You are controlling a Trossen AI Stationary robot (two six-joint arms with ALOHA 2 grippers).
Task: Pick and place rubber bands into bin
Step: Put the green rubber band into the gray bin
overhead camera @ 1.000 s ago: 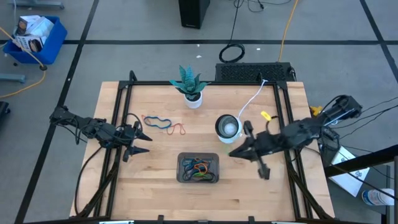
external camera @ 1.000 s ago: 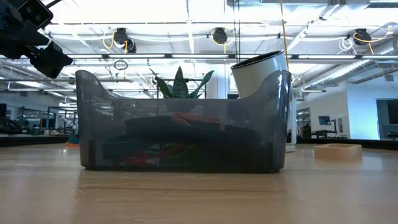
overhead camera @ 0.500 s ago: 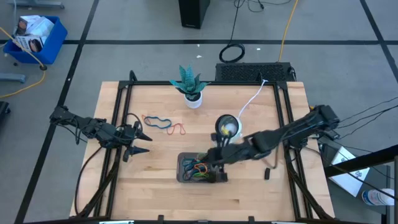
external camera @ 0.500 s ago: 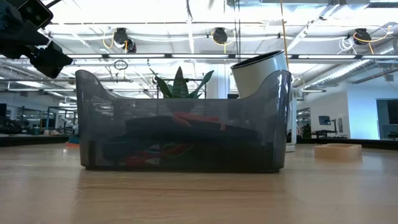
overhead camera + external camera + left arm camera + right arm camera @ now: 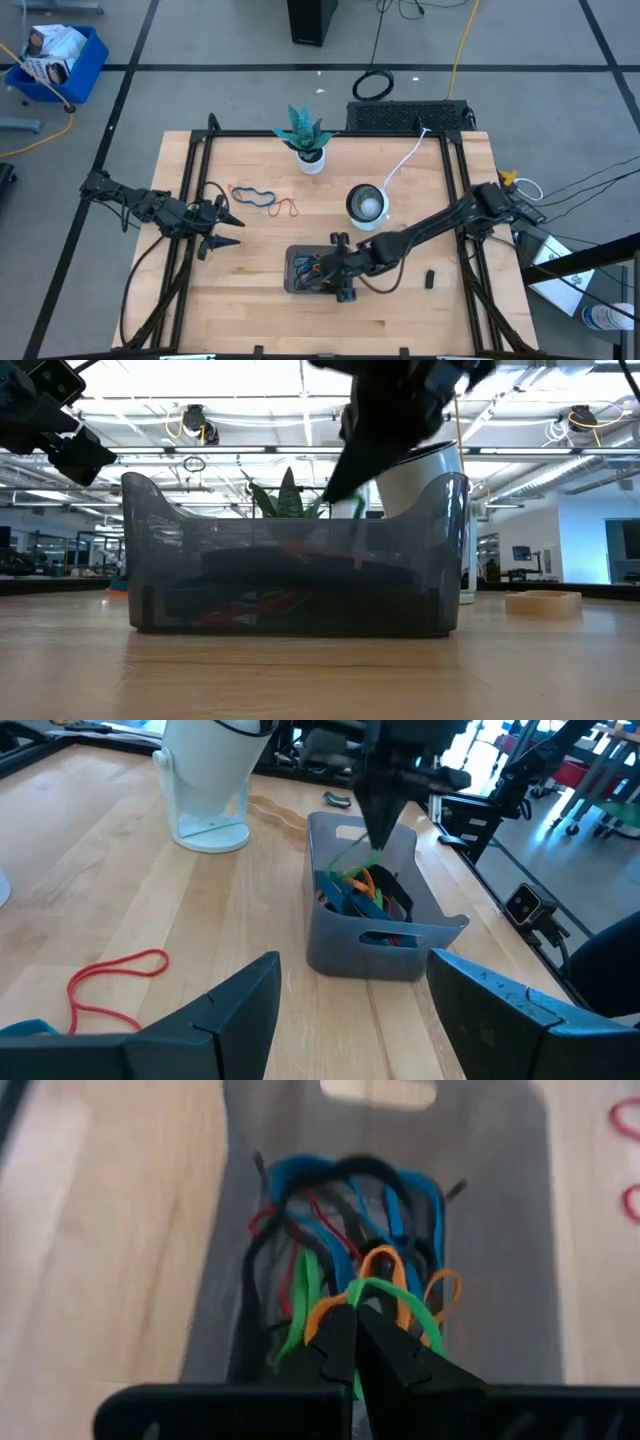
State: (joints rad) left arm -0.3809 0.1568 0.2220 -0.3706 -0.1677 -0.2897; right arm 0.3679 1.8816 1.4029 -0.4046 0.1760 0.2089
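Right arm has swung from beside the bowl [image 5: 366,204] to over the bin [image 5: 296,273] since a second ago; left arm unchanged. Wood-plank table [image 5: 250,310]. Bin: grey translucent plastic, rounded, holding tangled bands [image 5: 345,1250]. Right gripper [image 5: 355,1335] clenched on a green band [image 5: 385,1292]. Left gripper [image 5: 350,1005] released, well apart. Two loose bands [image 5: 265,200]: blue, red.

One bin [image 5: 318,271] held many rubber bands [image 5: 345,1280]; two more bands [image 5: 262,198] lay loose, with one bowl [image 5: 366,204] and one plant [image 5: 303,135].
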